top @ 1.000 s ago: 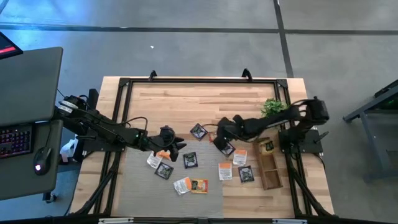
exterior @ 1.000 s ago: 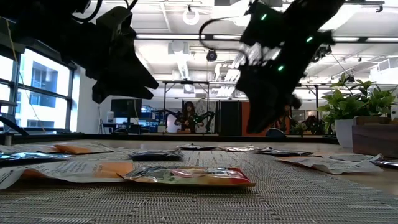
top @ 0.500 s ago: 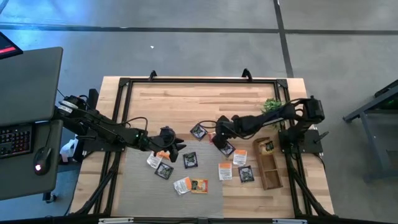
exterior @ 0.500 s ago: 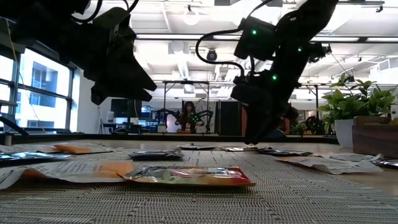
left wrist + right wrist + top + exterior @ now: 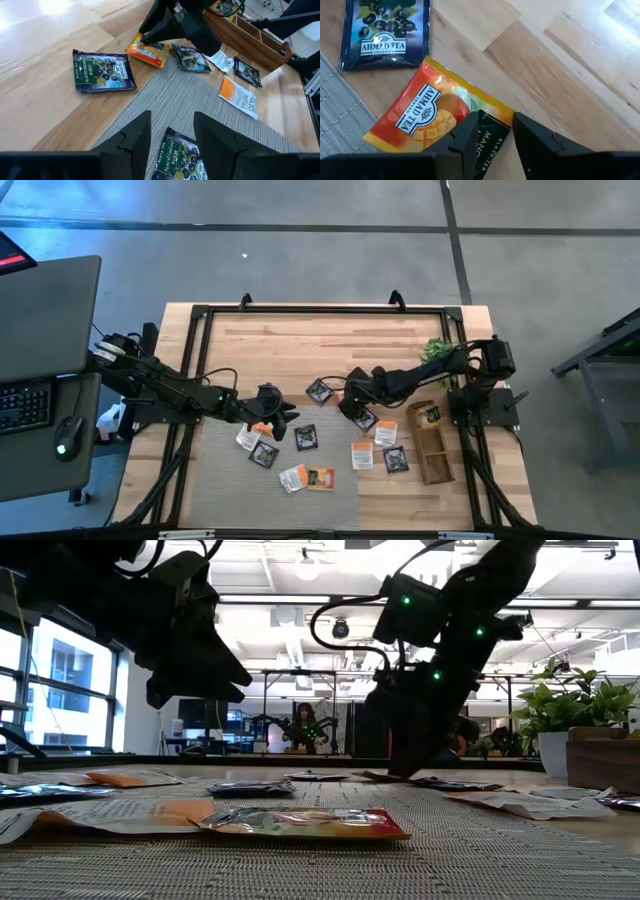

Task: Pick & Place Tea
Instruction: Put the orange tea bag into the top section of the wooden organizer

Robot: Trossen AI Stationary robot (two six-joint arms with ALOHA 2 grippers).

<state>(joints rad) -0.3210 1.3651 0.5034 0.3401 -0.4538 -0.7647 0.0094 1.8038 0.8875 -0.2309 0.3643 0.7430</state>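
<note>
Wooden table (image 5: 580, 45): orange sachet (image 5: 435, 117) under parted right fingers (image 5: 465, 140), ungrasped.

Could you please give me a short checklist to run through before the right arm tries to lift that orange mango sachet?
1. Right gripper is down over the orange mango sachet, fingers straddling its edge: ok.
2. Fingers closed firmly on the sachet: not yet.
3. Only one sachet in the grip: ok, since the black part between the fingers is the orange one's own label.
4. Neighbouring blue blackcurrant sachet lies apart from the fingers: ok.
5. Left gripper is out of the way, over the grey mat: ok.
6. Wooden tray has free compartments: ok.
</note>
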